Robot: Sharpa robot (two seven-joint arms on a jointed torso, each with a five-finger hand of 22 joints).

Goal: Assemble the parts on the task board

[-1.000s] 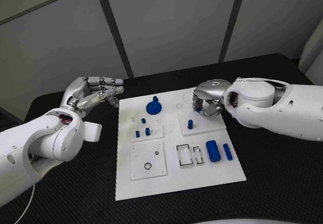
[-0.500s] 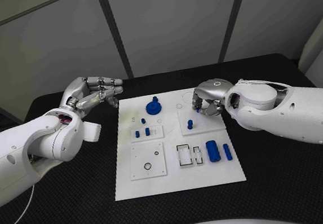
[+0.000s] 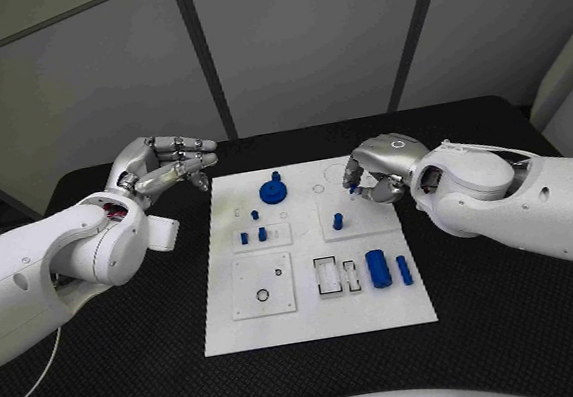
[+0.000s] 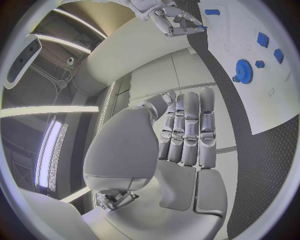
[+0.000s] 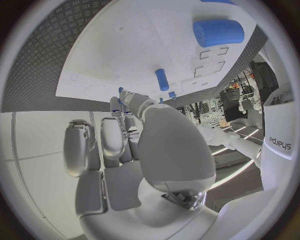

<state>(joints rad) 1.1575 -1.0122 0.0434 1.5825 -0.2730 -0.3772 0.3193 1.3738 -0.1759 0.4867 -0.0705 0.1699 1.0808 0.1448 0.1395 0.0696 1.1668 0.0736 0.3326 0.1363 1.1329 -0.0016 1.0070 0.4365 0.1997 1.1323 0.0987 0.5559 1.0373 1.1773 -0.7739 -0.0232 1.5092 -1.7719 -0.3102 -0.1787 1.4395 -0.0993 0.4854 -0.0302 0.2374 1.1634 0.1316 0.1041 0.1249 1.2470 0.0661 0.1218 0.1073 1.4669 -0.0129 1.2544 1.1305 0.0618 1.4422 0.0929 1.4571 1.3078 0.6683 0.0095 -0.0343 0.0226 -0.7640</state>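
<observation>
Peg point(image 3: 353, 189) pinched in right hand point(image 3: 377, 167), tilted toward task board point(image 3: 315, 305).

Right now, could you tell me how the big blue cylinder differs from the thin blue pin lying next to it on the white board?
The big blue cylinder is clearly thicker than the thin blue pin. The cylinder is also longer, its far end reaching past the pin's. The cylinder lies closer to the rectangular slots, while the pin lies nearer the edge of the white board. Both are blue, lie flat side by side, and neither is touched by a hand.
</observation>
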